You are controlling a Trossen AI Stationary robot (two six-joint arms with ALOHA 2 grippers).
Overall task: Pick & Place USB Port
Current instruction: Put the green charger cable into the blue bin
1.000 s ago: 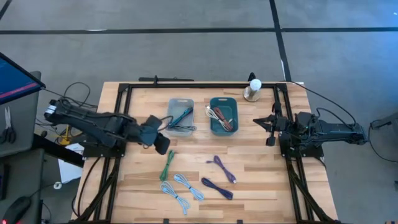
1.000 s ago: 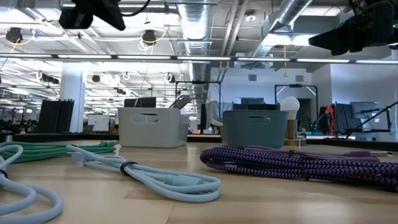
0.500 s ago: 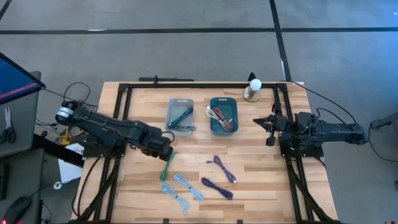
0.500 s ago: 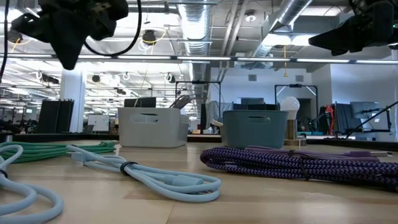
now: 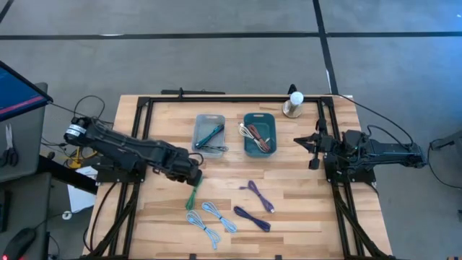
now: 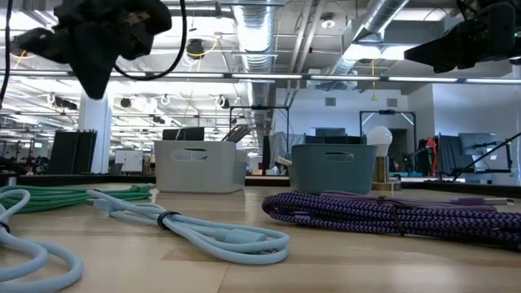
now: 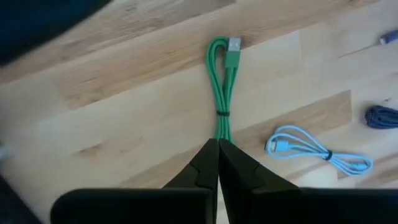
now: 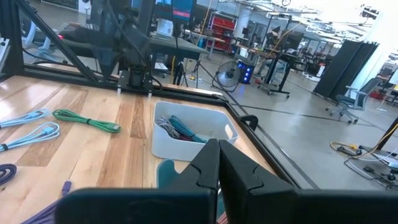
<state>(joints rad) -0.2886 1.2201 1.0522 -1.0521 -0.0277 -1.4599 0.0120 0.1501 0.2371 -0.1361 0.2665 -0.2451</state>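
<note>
A green USB cable [image 5: 193,192], bundled with a tie, lies on the wooden table; it also shows in the left wrist view [image 7: 222,87], plug end away from the fingers. My left gripper [image 5: 195,175] is shut and empty, pointing down above the cable's far half, well above the table in the low view [image 6: 94,57]. My right gripper [image 5: 303,142] is shut and empty, held level above the table's right side. A grey bin [image 5: 209,135] and a teal bin [image 5: 260,133] with cables in them stand at the far middle.
Two light blue cables [image 5: 219,215] [image 5: 202,227] and two purple cables [image 5: 260,193] [image 5: 251,218] lie near the front. A bulb on a round base [image 5: 294,101] stands at the far right. A black frame [image 5: 144,105] borders the table.
My left gripper has gone down and toward the table's near edge, from beside the grey bin to above the green cable's far half, tipping to point down. In the last half second it has barely moved. The cables lie as before.
</note>
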